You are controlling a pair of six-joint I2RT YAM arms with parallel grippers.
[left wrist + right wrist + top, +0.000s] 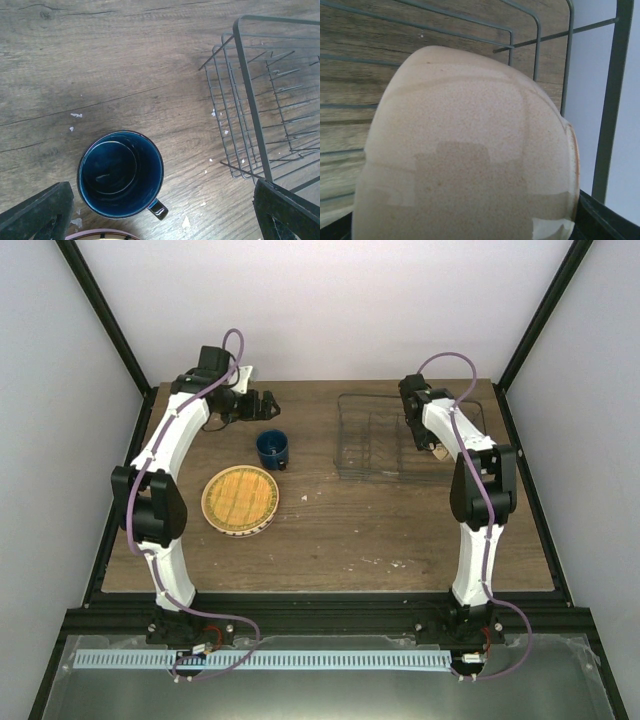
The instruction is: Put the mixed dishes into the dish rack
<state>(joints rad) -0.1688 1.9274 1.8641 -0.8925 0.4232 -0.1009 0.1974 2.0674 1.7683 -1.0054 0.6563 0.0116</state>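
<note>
Here the right gripper (428,440) is clenching the cream bowl (470,150) over the right end of the dish rack (370,440), the open-fingered left gripper (260,405) hovering near the blue mug (272,448) to its left.

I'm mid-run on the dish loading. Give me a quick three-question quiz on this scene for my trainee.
1. True or false: the dark blue ceramic mug stands upright on the wooden table.
2. Which item fills the right wrist view?
A. a pink plate
B. the small cream glazed bowl
C. a white striped plate
3. Fill in (inside/outside): in the top view, the round yellow-orange grid-patterned plate lies ___ the thin dark wire dish rack.

Key: 1 true; 2 B; 3 outside.
</note>
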